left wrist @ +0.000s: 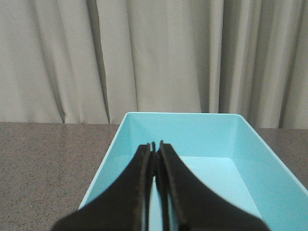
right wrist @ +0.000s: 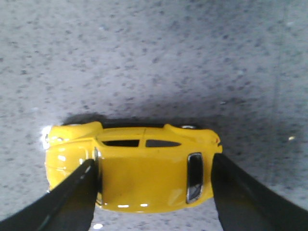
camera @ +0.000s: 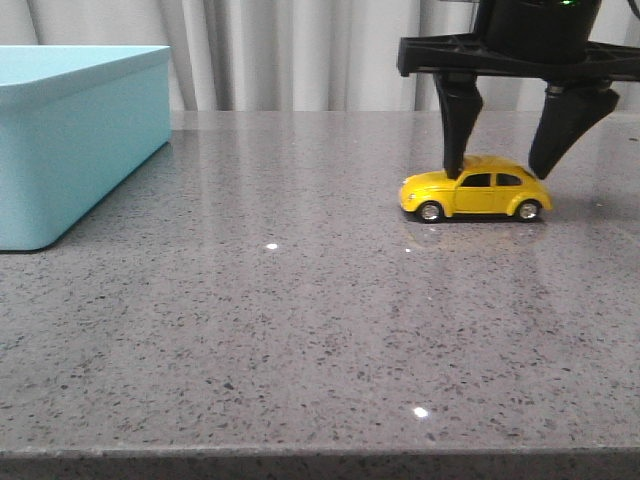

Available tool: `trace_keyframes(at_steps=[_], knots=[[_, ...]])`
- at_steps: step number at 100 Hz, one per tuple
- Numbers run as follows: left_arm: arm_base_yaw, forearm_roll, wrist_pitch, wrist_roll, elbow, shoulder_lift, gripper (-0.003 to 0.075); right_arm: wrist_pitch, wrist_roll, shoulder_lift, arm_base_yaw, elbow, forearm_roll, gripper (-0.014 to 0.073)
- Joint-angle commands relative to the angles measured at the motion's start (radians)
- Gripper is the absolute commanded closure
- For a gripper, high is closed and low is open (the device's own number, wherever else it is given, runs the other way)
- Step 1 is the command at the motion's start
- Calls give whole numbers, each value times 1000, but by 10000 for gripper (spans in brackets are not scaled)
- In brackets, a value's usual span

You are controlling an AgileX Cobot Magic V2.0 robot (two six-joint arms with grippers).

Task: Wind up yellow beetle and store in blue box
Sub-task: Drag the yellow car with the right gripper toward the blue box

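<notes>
Black fingers of the right gripper (camera: 510, 165) hang spread wide over the yellow beetle (camera: 476, 189), one fingertip (camera: 454, 168) down at the windscreen end of the roof and seemingly touching it, the other (camera: 543, 165) at the rear of the body. From the right wrist view the car (right wrist: 134, 168) lies between the two fingers, its length running from one to the other; the finger (right wrist: 72, 192) at the bonnet side overlaps the windscreen edge, while the finger (right wrist: 250, 192) by the rear window overlaps the car's rear end. These jaws are apart and clamp nothing.

All four wheels of the beetle rest on the speckled grey stone table (camera: 300, 330), toward the table's right, nose pointing left.

Well apart from it, at the far left edge, stands the blue box (camera: 70, 150). Above its open interior (left wrist: 202, 139) hovers the left gripper (left wrist: 156, 147), its two fingers pressed together with nothing between them. Pale pleated curtains (left wrist: 144, 57) hang behind the table.
</notes>
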Motion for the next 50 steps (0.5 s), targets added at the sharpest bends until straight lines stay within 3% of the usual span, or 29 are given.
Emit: trace_keyframes(at_steps=[1,50], knots=[[0,-4,-83,-8,-36,16,739,46,19,-33,-12,-25,-103,98],[0,-4,-83,-8,-36,16,739,199,18,-76,-182,-26,-268,98]])
